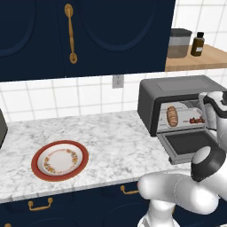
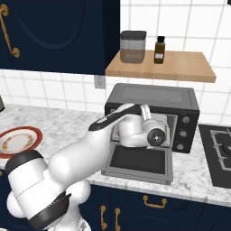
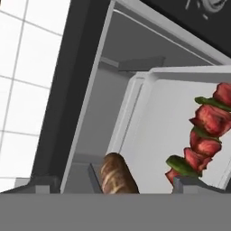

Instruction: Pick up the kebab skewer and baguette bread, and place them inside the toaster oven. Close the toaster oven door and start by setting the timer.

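baguette bread (image 3: 118,175) bottom-cropped, hand view

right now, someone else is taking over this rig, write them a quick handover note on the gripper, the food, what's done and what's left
Gripper: open, holding nothing, right at the mouth of the toaster oven.
Baguette bread: on the tray inside the oven, left side.
Kebab skewer: on the same tray, right of the bread and apart from it.
Toaster oven door: dropped fully open, lying flat in front of the oven.
Done: both foods are in the oven.
Left: pull the arm back, swing the door shut, then set the timer on the knob panel at the oven's right.
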Controlling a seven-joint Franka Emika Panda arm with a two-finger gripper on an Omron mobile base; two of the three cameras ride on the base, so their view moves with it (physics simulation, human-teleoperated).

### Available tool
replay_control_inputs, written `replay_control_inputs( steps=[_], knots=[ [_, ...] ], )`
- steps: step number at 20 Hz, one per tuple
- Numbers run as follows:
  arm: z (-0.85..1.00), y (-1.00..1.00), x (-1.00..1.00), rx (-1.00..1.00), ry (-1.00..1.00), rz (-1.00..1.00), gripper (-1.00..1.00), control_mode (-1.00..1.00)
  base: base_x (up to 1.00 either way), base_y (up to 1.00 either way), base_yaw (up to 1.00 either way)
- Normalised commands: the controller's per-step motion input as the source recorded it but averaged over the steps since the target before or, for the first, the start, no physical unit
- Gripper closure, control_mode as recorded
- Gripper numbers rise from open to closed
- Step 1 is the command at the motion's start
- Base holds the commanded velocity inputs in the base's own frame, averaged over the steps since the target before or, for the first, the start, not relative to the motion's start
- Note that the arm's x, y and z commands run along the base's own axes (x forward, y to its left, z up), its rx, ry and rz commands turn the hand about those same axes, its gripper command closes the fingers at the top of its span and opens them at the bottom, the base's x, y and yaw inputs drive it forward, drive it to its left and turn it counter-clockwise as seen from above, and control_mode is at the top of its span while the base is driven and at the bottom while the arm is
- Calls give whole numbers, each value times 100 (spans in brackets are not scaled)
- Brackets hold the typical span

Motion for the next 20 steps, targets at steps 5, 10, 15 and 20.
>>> replay_control_inputs(
  steps=[5,10,15,20],
  knots=[
    [4,0,-58,0,2,1,-100,-100,0,0,0],
    [0,-1,-59,-9,0,9,-100,-100,0,0,0],
    [1,1,-42,-23,2,18,-100,-100,0,0,0],
    [1,1,-50,-39,0,41,-100,-100,0,0,0]
  ],
)
